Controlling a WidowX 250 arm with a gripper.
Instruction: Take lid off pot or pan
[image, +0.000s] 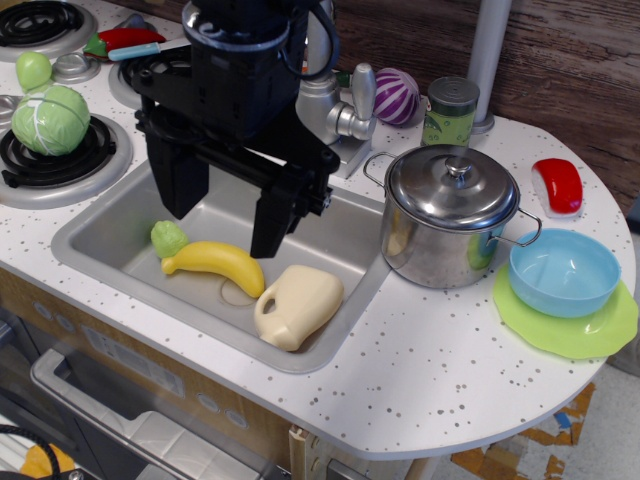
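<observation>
Lid (452, 185) seated on pot (445, 240), knob up, pot on counter just right of sink (120, 225). Gripper (225, 225) above sink, fingers spread wide, holding nothing, well apart from pot. Banana (215, 262) and cream jug (297, 305) lie in sink below. Green can (450, 112) behind pot, label unreadable. Blue bowl (563, 272) beside pot.

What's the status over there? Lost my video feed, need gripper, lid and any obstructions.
Gripper open, empty, hanging over the sink. Lid seated on pot, untouched. Faucet stands behind the sink.
</observation>
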